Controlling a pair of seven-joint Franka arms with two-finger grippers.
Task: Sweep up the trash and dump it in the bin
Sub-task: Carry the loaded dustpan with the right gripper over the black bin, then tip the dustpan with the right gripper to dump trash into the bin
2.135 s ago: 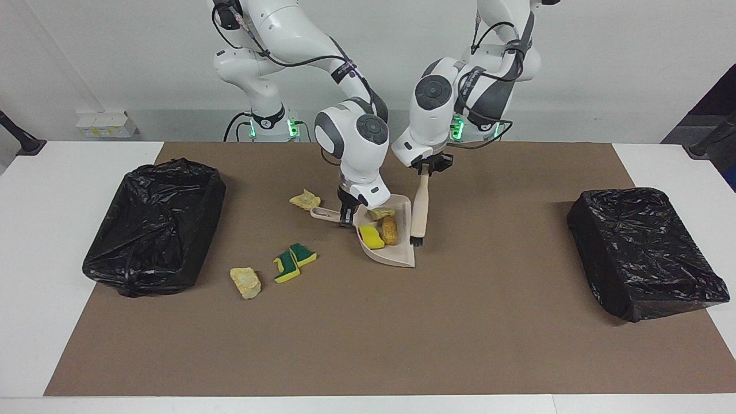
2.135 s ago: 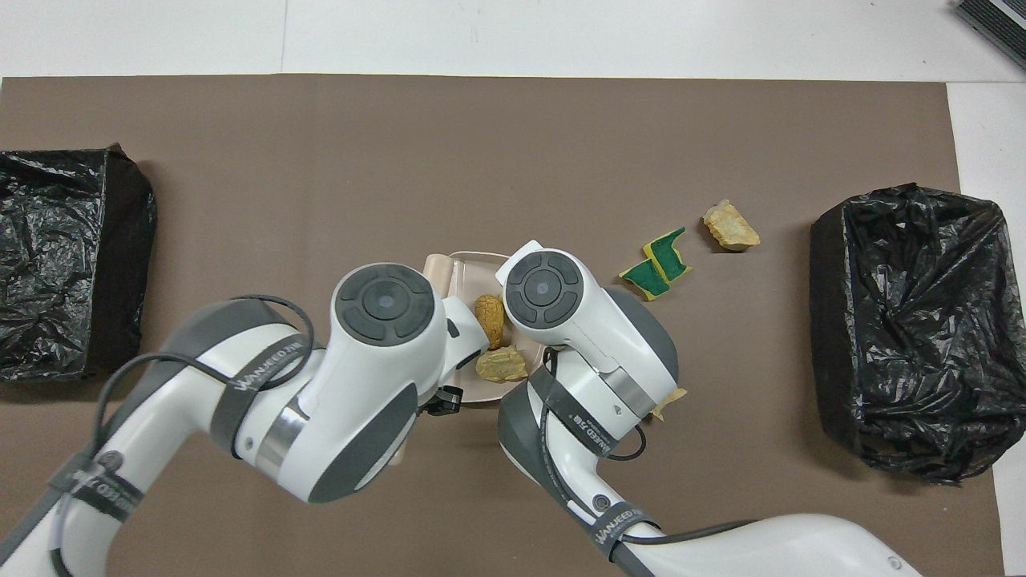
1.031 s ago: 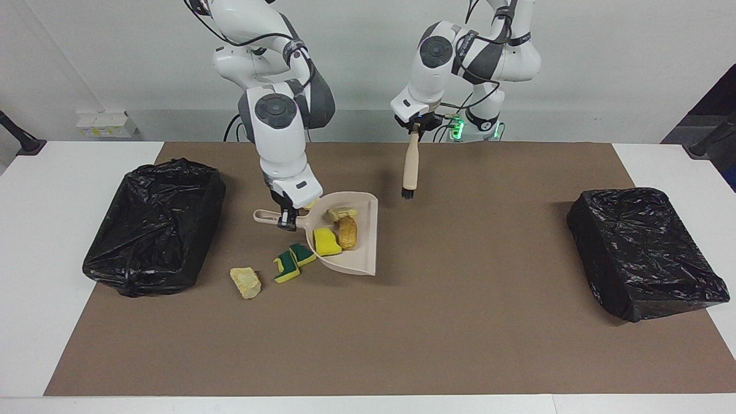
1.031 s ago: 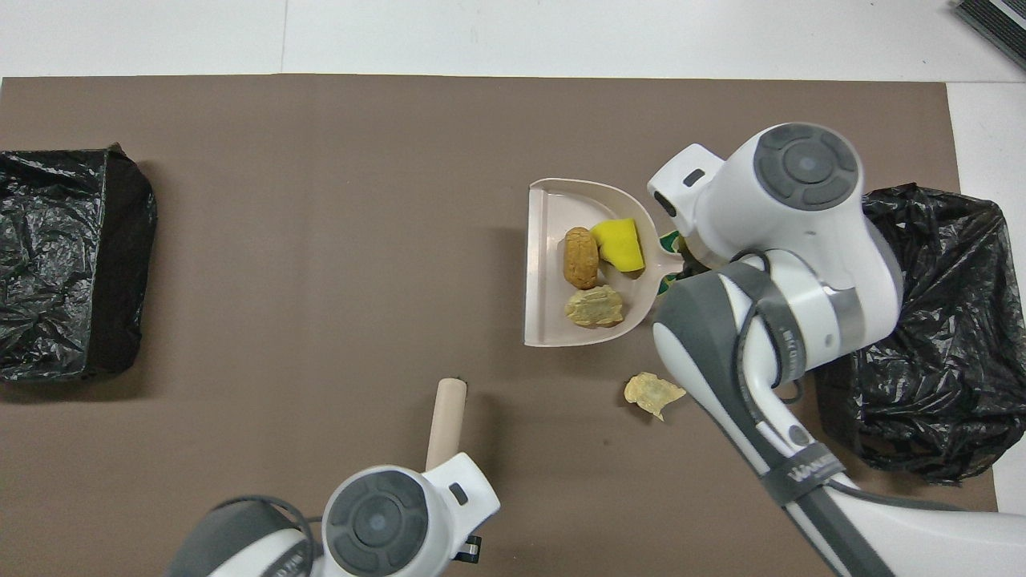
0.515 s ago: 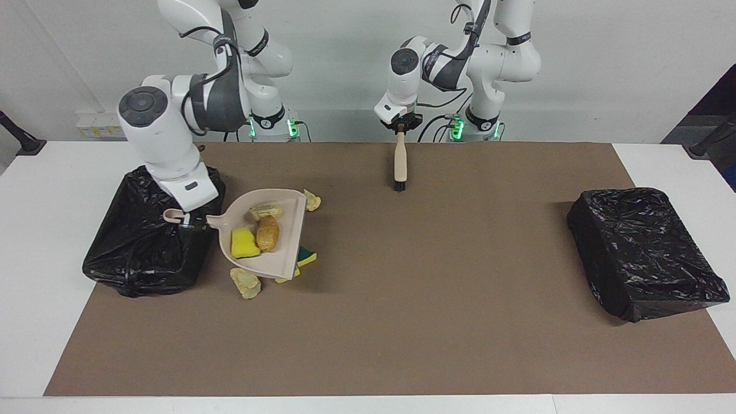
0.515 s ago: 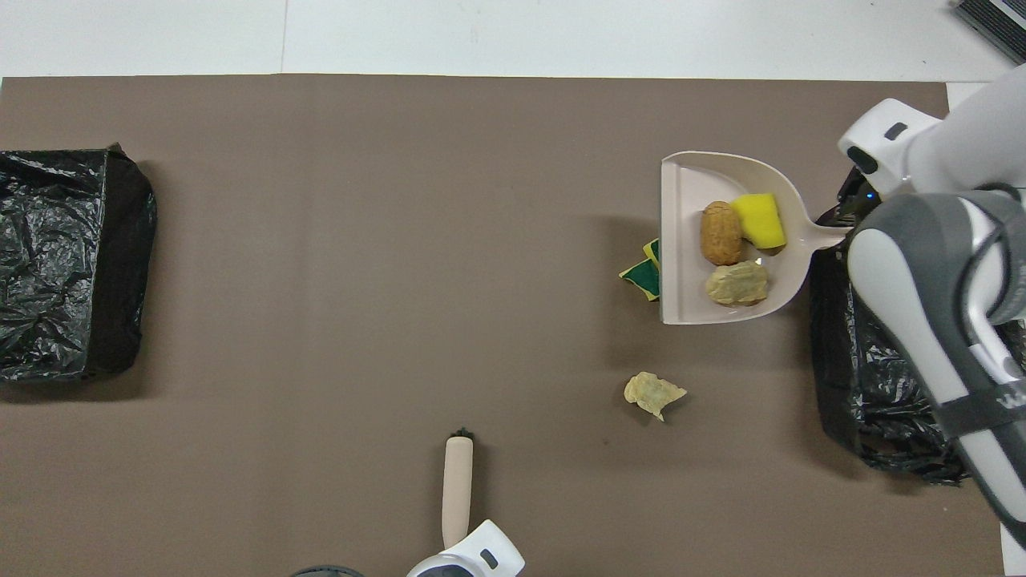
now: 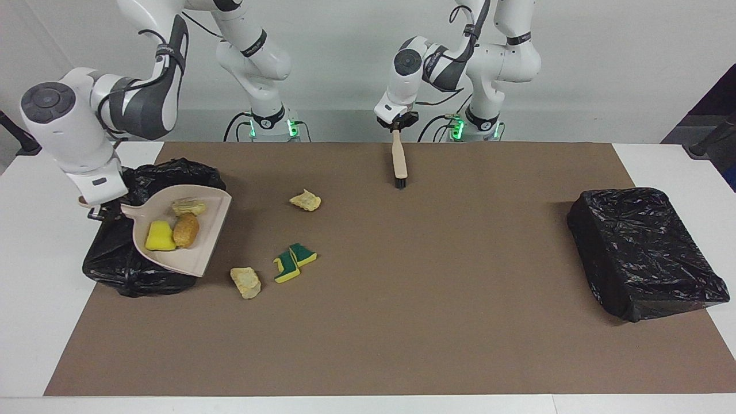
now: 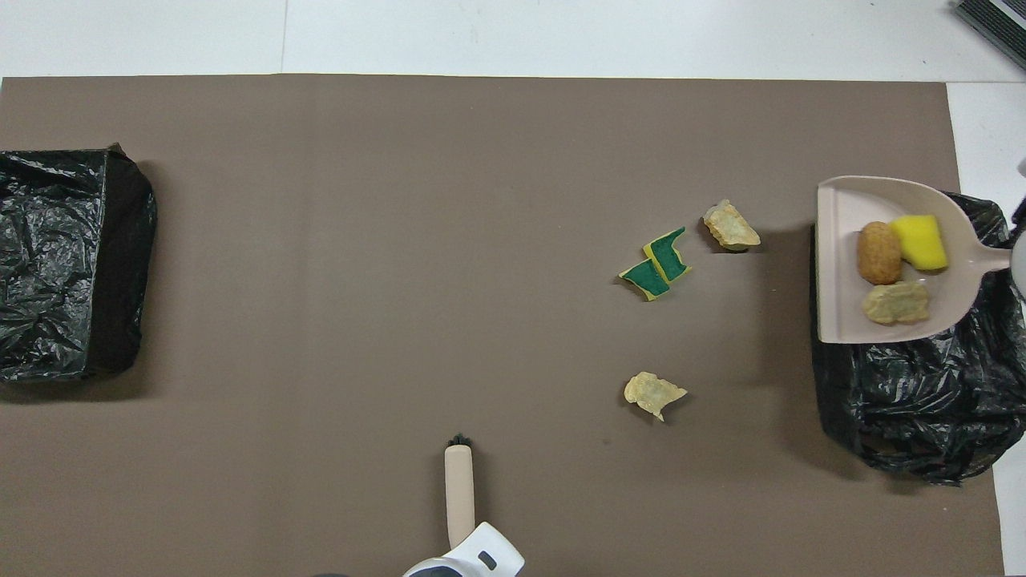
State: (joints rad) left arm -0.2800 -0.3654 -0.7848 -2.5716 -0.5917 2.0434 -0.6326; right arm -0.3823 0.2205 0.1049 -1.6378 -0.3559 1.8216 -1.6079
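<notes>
The right tool (image 7: 95, 211) is clamping the handle of the beige dustpan (image 7: 214, 230) and holding it in the air over the black-lined bin (image 7: 172, 172) at the right arm's end of the counter (image 7: 402, 333). Three scraps are riding in the pan: a yellow one (image 7: 159, 237), a tan-orange one (image 7: 186, 229) and a pale beige one (image 7: 188, 206). Four more are lying on the counter: two green-and-yellow pieces (image 7: 294, 261) touching each other, a beige scrap (image 7: 245, 281) beside them, and another beige scrap (image 7: 305, 200) nearer to the robots. The left tool (image 7: 398, 123) is gripping the brush (image 7: 399, 164) by its handle, bristles hanging down above the counter's robot edge, waiting. The pan's open lip is reaching out past the bin's inner wall, so tipping from here is risking scraps sliding onto the counter instead of into the bag
</notes>
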